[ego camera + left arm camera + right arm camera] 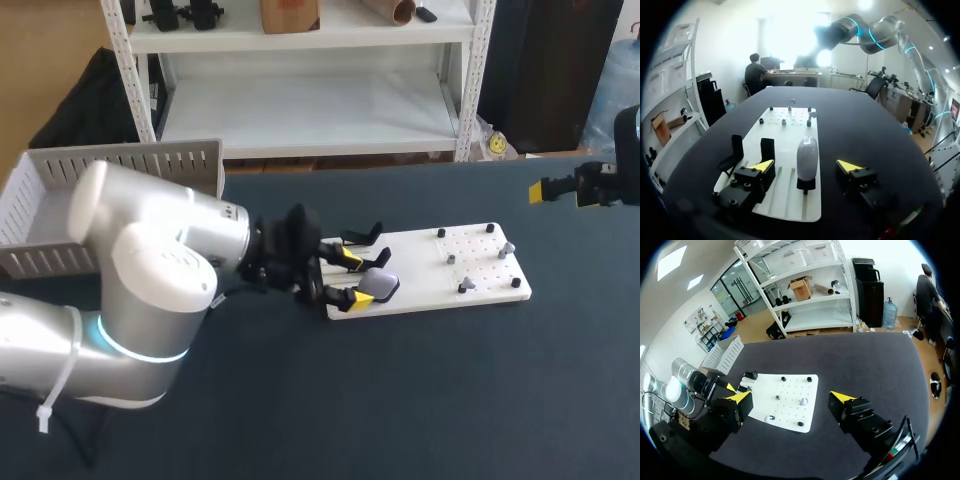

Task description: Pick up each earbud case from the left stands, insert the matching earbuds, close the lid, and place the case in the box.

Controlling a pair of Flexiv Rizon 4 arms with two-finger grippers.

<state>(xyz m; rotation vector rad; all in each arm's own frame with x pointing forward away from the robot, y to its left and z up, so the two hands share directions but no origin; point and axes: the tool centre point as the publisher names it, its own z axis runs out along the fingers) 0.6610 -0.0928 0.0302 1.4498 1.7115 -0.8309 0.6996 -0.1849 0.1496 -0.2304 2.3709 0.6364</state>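
**Case [807, 156] on its stand [806, 185]**

It stood upright at the near end of the board [790, 131], between our left gripper's [805, 166] spread jaws, touching neither. Our right gripper [790, 396] hung released, well apart above the table [450, 380].

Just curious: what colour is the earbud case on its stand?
Pale lilac; the earbud case shows best in left wrist view.

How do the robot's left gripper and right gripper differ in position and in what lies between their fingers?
The left gripper sits at the stand end of the white board; the right gripper hangs off the board, over bare table. The left gripper has the earbud case standing between its fingers, untouched; the right gripper has nothing between its fingers. Both are open, with yellow tips.
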